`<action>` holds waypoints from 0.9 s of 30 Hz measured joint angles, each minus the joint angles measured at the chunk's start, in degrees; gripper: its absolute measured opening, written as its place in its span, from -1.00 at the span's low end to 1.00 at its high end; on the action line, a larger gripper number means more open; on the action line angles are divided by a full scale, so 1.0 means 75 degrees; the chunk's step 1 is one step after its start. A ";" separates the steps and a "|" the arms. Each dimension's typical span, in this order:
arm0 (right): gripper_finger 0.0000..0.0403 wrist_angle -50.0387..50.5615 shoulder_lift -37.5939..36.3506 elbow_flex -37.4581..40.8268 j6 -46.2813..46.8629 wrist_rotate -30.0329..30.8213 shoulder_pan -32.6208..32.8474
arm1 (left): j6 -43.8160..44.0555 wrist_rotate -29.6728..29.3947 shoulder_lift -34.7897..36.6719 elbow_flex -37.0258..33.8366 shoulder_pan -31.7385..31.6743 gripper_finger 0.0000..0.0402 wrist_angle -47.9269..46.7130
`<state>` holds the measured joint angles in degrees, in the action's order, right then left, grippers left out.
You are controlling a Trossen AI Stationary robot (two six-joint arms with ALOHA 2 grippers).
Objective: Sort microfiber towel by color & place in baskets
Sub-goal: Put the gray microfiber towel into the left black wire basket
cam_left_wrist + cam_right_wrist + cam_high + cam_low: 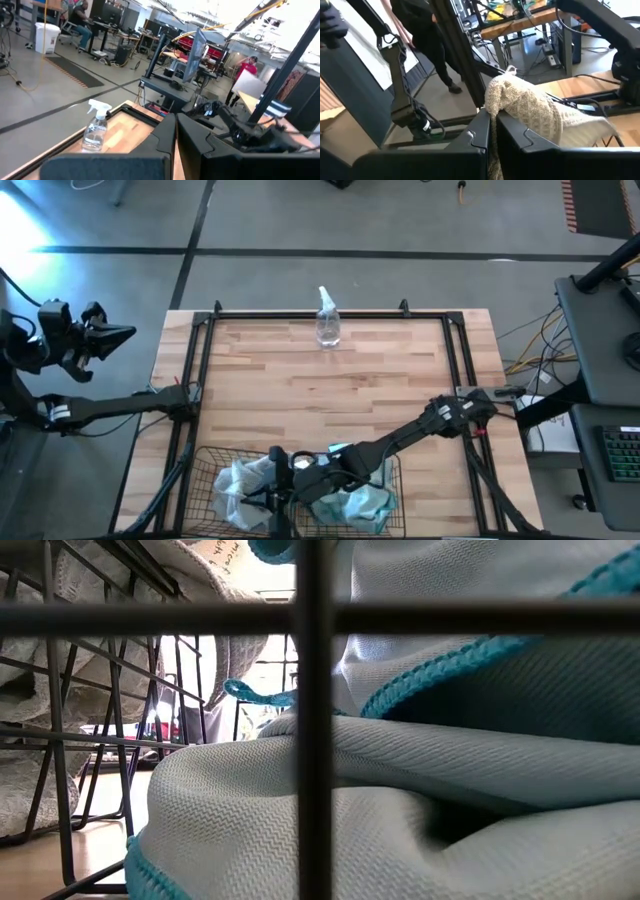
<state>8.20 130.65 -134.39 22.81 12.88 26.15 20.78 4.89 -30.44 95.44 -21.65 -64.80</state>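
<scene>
Towel (535, 112) of pale grey-white cloth hangs pinched in the right gripper (492, 125), draped over its clenched fingers, which judging by the task is so it can be carried to the basket of matching colour. In the high view that right gripper (300, 470) sits low over the near edge of the table (400, 380), above the left one of the two baskets: the left basket (205, 470) holds a pale grey-white heap (240, 480), and the right basket (392, 470) holds a light blue heap (355, 502), so the colours already lie apart. The low view looks through the wire mesh straight onto the blue cloth (400, 790) with its teal hem, and grey cloth (60, 580) shows in the neighbouring basket. The left gripper (110, 338) waits off the table's left side, raised and clenched on nothing, probably parked clear so the right arm has room. Counted: two baskets, one towel in hand, one heap in each basket (how many towels each heap holds I cannot tell), and one clear spray bottle (328, 320) standing upright near the far edge, well apart from the baskets and no part of the sorting.
</scene>
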 joint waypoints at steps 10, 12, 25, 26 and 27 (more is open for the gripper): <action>-0.94 -0.0029 0.0461 0.0003 0.0126 -0.0408 -0.0081 | 0.0260 0.0000 0.0000 0.0000 -0.0003 -1.00 0.0149; -0.94 -0.0144 0.0448 0.0003 0.0246 -0.0479 -0.0105 | 0.0301 0.0000 0.0000 0.0000 -0.0001 -1.00 0.0219; -0.59 0.0136 0.0400 0.0003 0.0425 -0.1324 -0.0317 | 0.0331 0.0000 0.0000 0.0000 0.0000 -1.00 0.0275; -0.54 0.0138 0.0400 0.0003 0.0424 -0.1322 -0.0334 | 0.0331 0.0000 0.0000 0.0000 0.0000 -1.00 0.0275; -0.48 0.0137 0.0400 0.0003 0.0423 -0.1320 -0.0347 | 0.0333 0.0000 0.0000 0.0000 0.0000 -1.00 0.0275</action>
<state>9.22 133.64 -134.37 25.98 2.98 23.55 23.28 4.89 -30.44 95.44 -21.65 -62.74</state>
